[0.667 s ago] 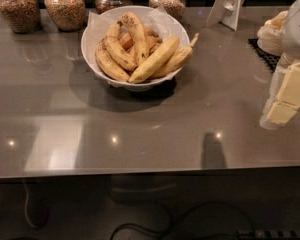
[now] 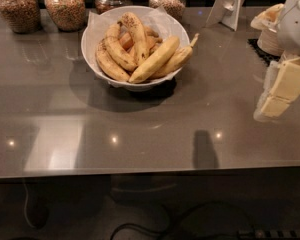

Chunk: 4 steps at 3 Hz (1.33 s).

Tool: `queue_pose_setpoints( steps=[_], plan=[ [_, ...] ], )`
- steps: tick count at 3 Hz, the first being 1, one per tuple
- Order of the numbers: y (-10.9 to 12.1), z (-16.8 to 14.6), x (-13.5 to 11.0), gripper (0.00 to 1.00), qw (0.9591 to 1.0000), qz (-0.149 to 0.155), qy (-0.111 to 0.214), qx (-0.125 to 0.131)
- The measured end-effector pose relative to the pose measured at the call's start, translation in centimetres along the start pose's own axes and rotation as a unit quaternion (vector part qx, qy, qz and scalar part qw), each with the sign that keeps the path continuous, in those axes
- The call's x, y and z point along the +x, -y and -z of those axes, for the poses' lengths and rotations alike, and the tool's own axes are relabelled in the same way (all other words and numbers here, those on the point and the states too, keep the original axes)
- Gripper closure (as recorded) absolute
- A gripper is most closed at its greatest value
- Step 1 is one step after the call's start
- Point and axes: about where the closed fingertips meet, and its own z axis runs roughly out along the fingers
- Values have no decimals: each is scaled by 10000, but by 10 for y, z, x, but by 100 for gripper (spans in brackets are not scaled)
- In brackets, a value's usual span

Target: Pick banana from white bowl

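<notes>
The white bowl (image 2: 96,31) with paper lining stands on the grey counter at the back, left of centre. It holds several bananas. The banana (image 2: 156,59), the longest and palest one, lies diagonally across the front of the pile. A duller banana with a long stem (image 2: 177,59) lies right behind it, over the right rim. My gripper (image 2: 282,91) hangs at the right edge of the view, above the counter, well to the right of the bowl and apart from it. Nothing shows between its cream-coloured fingers (image 2: 290,81).
Several glass jars of grains (image 2: 65,6) line the counter's back edge. A white stand (image 2: 230,4) is behind the bowl to the right. Stacked small cream bowls (image 2: 270,31) sit on a dark mat at far right. The counter's front edge runs across the lower view.
The view has not shifted, and the bowl sits in the same place in the view. The gripper stays at the right edge, with little visible movement.
</notes>
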Motion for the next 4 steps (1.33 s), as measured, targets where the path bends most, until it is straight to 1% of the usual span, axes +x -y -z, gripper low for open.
queue_pose_setpoints(
  steps=[1,2,3,4],
  plan=[
    [31,-8,-31,0,9963,471,560,452],
    [70,-22,-73,0,9854,992,1147,769],
    [104,-42,-122,0,9730,1456,1557,879],
    [104,-42,-122,0,9730,1456,1557,880]
  ],
)
